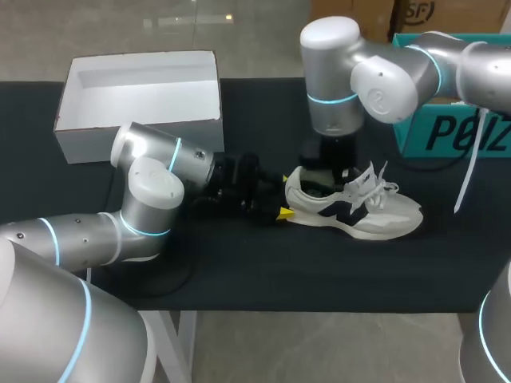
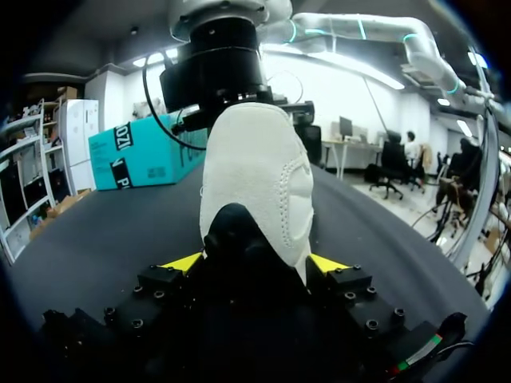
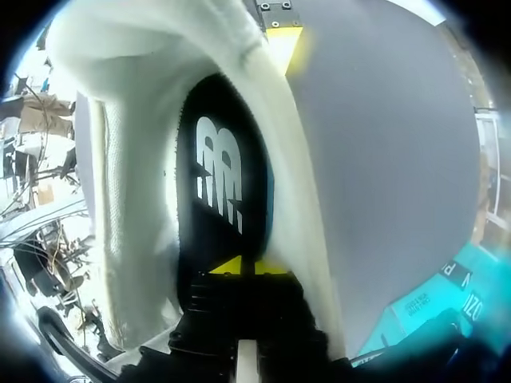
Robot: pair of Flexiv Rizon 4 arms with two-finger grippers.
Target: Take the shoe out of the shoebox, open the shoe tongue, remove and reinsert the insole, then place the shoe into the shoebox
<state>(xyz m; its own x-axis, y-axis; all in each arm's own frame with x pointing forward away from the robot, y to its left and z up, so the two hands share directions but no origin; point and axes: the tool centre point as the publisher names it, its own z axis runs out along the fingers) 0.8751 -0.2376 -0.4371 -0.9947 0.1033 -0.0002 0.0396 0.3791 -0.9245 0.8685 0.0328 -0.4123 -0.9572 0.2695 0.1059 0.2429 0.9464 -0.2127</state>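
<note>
A white and grey shoe (image 1: pixel 355 209) with a dark side panel lies on the black table, laces loose, heel toward my left arm. My left gripper (image 1: pixel 283 213) lies low at the heel. In the left wrist view its yellow tips press both sides of the shoe's heel (image 2: pixel 255 175), so the left gripper (image 2: pixel 255 267) is shut on it. My right gripper (image 1: pixel 319 185) comes down from above into the shoe's opening. In the right wrist view the right gripper (image 3: pixel 239 265) has its tips closed together on the middle of the black insole (image 3: pixel 219 183) inside the shoe (image 3: pixel 120 159).
An open white shoebox (image 1: pixel 136 132) stands at the back left of the table. A teal box (image 1: pixel 455 132) sits at the back right, behind the shoe. Bare black tabletop (image 1: pixel 319 271) lies in front of the shoe.
</note>
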